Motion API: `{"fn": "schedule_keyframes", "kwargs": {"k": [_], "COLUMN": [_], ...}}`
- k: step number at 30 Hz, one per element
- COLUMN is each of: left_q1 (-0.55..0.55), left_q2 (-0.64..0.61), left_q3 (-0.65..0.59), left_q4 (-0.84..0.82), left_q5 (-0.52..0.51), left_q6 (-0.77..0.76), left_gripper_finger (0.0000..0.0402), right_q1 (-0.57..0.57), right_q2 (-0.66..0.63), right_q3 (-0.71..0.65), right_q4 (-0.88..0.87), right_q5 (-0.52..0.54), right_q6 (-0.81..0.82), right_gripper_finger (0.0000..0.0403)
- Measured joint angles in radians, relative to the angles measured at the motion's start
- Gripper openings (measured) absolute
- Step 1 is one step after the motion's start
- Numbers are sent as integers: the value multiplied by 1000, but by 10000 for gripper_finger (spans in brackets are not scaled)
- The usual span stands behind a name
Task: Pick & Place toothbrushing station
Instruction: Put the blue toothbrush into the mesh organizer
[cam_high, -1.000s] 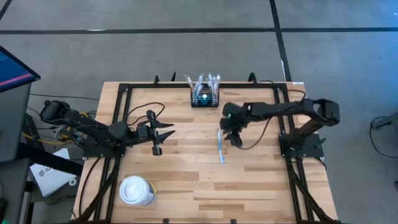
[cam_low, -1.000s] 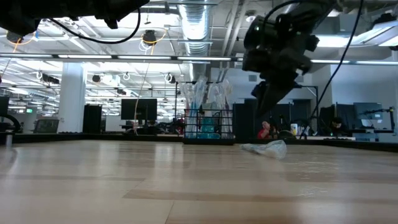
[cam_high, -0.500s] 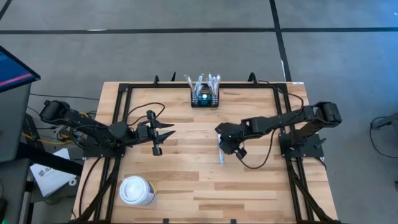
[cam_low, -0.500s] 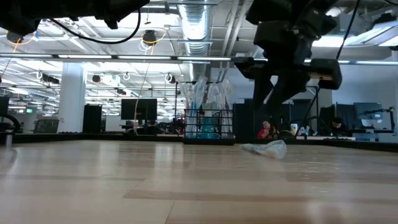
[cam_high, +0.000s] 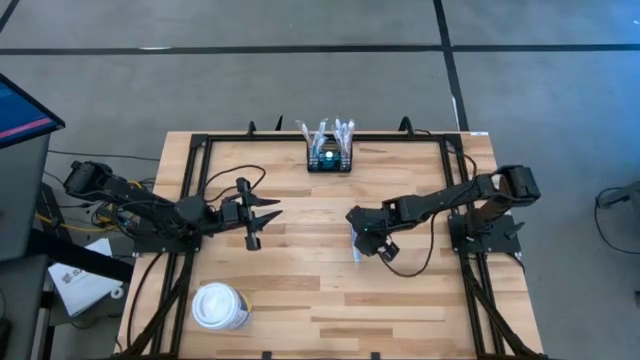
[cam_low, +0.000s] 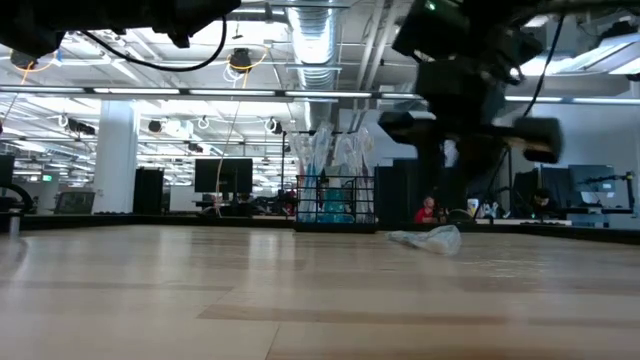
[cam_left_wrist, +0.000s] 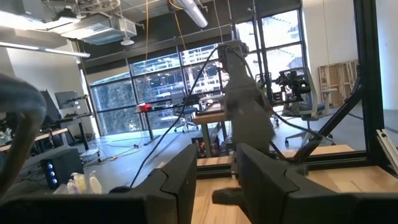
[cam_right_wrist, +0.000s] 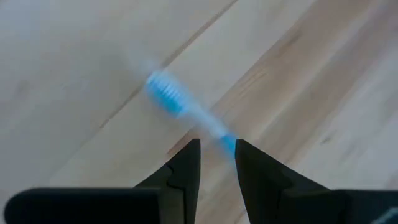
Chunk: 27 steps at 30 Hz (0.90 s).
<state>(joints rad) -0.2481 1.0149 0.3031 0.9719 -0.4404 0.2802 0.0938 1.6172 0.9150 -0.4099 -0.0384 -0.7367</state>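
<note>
wood covers the top of the bench, and a black frame runs around its edges. the toothbrushing station is a small black wire box. it stands at the far edge of the bench, in the middle, and wrapped brushes stick up out of it. in the low view the toothbrushing station stands upright on the wood, far back.

the right gripper is low over the middle of the bench, well apart from the box. a toothbrush in a clear wrapper lies flat on the wood just beside it. the right wrist view shows the blue and white toothbrush just past the two dark fingers. the fingers have a small gap and hold nothing. it may be touching the brush handle, but the blur makes that hard to tell.

the left gripper waits over the left side of the bench, partly open with nothing in it.

a white paper cup with a lid stands near the front left corner. the front right part of the bench is bare wood with lots of room. no writing can be read anywhere.
</note>
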Motion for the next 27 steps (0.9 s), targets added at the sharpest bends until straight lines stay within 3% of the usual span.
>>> {"fn": "schedule_keyframes", "kwargs": {"k": [6, 19, 27], "left_q1": [3, 3, 3], "left_q2": [2, 3, 4], "left_q3": [0, 0, 0], "left_q4": [-5, -6, -6], "left_q5": [-1, 0, 0], "left_q6": [0, 0, 0], "left_gripper_finger": [108, 108, 108], "right_q1": [32, 44, 59], "right_q2": [24, 46, 167], "right_q3": [11, 8, 43], "right_q4": [6, -10, 14], "right_q5": [65, 69, 99], "right_q6": [-26, -24, -66], "right_gripper_finger": [91, 91, 91]}}
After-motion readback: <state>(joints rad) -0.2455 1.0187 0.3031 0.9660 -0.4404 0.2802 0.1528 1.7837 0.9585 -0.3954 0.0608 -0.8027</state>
